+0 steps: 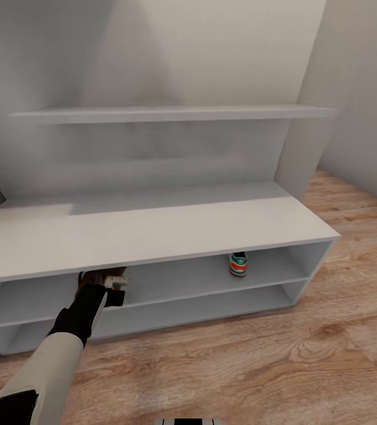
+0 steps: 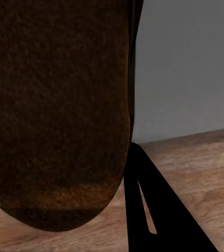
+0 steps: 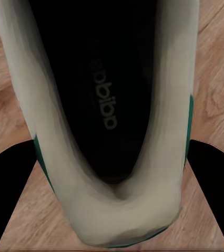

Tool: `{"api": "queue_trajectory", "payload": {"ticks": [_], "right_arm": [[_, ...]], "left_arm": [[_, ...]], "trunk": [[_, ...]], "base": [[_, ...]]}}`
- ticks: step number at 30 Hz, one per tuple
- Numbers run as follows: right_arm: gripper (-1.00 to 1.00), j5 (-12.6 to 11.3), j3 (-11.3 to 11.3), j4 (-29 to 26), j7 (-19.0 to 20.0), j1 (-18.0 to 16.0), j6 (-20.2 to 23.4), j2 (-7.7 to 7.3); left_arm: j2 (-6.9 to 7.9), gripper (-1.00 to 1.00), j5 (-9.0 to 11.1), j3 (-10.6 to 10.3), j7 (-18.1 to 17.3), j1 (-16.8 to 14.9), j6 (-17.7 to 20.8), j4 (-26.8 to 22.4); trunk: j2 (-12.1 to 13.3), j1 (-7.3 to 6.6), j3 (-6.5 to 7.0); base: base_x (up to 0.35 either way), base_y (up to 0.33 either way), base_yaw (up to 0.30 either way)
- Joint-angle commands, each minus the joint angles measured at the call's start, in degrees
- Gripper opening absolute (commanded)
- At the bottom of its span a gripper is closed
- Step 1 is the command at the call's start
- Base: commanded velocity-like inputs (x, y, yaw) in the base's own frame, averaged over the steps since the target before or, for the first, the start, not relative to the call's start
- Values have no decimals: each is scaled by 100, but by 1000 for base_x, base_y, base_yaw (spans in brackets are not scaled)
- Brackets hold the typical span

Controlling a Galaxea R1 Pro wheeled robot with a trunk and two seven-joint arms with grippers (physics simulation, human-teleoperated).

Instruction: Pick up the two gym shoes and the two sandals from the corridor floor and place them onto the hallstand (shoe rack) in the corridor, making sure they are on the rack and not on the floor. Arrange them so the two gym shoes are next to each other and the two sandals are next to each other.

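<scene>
The hallstand (image 1: 153, 227) is a pale grey low bench with two open shelf tiers and a wall shelf above. One gym shoe (image 1: 238, 264) stands on its upper tier toward the right, red-orange heel facing me. My left gripper (image 1: 110, 282) reaches under the bench top at the upper tier's left, shut on a brown sandal (image 1: 101, 275). In the left wrist view the sandal (image 2: 54, 115) lies against one black finger (image 2: 164, 220). My right gripper (image 3: 112, 144) is shut on the other gym shoe (image 3: 112, 210), white with green stripes, over the corridor floor (image 3: 217, 63).
Wood-grain floor (image 1: 271, 366) spreads in front of the hallstand and to its right. A grey wall corner (image 1: 306, 118) rises at the bench's right end. The lower tier (image 1: 212, 304) is open.
</scene>
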Motion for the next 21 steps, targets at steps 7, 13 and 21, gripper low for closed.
{"api": "queue_trajectory", "payload": {"ticks": [7,13,21], "right_arm": [[-100,58,-21,-11,54,-7,26,2],[-100,59,-21,-11,52,-7,26,2],[-100,55,-21,-11,53,-7,26,2]], "left_arm": [[-8,-100,-70,26,-70,-2,19,-8],[-13,-100,-54,26,-70,-1,12,-8],[-14,-100,-54,26,-70,-1,3,-8]], "trunk": [[-2,0,-5],[-2,0,-5],[-2,0,-5]], "base": [[19,52,0],[204,1,0],[58,-4,0]]}}
